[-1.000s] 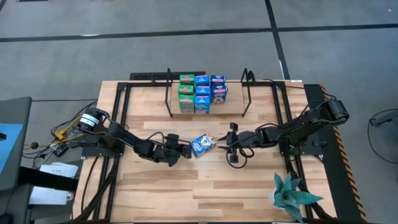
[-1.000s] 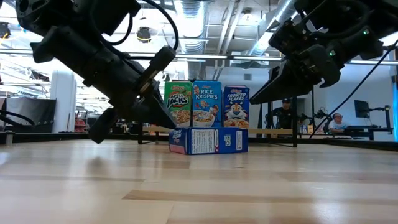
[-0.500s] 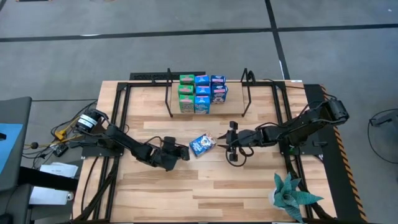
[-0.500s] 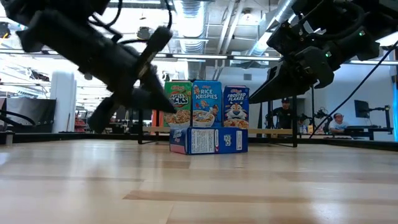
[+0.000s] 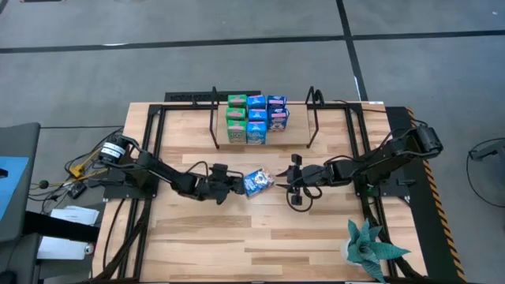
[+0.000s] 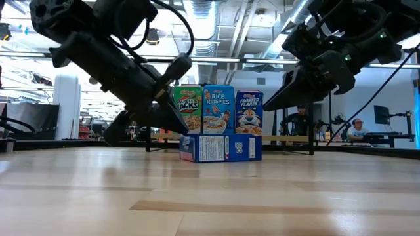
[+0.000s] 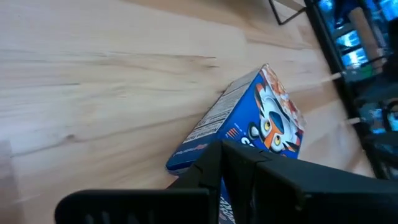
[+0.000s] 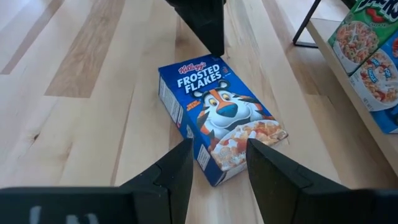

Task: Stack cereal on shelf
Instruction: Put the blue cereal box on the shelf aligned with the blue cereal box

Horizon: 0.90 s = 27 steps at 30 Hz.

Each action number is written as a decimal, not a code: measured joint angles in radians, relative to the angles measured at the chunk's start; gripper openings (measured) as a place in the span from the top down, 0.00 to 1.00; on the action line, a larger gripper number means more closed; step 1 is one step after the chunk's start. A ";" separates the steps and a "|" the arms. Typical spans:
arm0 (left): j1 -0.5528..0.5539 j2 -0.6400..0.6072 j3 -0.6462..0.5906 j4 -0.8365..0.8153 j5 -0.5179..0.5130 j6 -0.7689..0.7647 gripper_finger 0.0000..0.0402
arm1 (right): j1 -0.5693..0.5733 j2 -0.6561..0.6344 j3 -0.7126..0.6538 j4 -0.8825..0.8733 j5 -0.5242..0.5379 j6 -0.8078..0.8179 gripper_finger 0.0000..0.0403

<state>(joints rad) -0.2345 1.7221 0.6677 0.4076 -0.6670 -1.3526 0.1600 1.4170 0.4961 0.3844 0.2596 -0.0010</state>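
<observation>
- A light wooden worktop (image 5: 237, 237) stands on a grey floor; in the low view an open workshop lies behind it, with people seated far back.
- The shelf (image 5: 296, 126), a pale board between black wire uprights, sits at the middle of the worktop's far edge.
- On it stands a block of cereal boxes (image 5: 256, 120): green, light blue and dark blue columns.
- The left arm reaches in from the left edge, low over the worktop; its left tool (image 5: 233, 184) is closed, its tip at the loose box's end.
- The right arm reaches in from the right edge; its right tool (image 8: 216, 163) has its fingers parted, just over the box's other end, not gripping it.
- One dark blue Frosted Flakes box (image 8: 217, 117) lies flat, face up, at the worktop's centre between the two tools.
- A small green plant (image 5: 371, 248) stands by the near right corner.
</observation>
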 joint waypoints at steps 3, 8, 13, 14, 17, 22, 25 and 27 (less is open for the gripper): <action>0.012 0.008 0.000 -0.047 0.027 -0.042 1.00 | -0.007 0.000 0.000 -0.002 0.000 0.000 0.57; 0.029 0.026 0.003 -0.064 0.067 -0.126 1.00 | -0.013 0.000 0.000 0.011 0.000 -0.028 0.57; 0.053 0.025 0.005 -0.117 0.120 -0.182 1.00 | -0.025 0.000 0.000 0.031 -0.002 -0.061 0.57; 0.057 0.025 0.005 -0.120 0.133 -0.192 1.00 | -0.027 0.000 0.000 0.031 -0.004 -0.061 0.57; 0.058 0.025 0.004 -0.119 0.128 -0.193 1.00 | -0.034 0.000 0.000 0.031 -0.004 -0.060 0.57; 0.063 0.027 0.003 -0.157 0.090 -0.206 1.00 | -0.035 0.000 0.000 0.031 -0.008 -0.060 0.57; 0.075 0.032 0.000 -0.219 0.141 -0.216 1.00 | -0.035 0.000 0.000 0.031 -0.008 -0.060 0.57; 0.080 0.033 0.000 -0.224 0.160 -0.202 1.00 | -0.038 0.000 0.000 0.034 -0.008 -0.061 0.57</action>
<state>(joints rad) -0.1541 1.7546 0.6680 0.1837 -0.5068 -1.5549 0.1224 1.4174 0.4957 0.4186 0.2520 -0.0622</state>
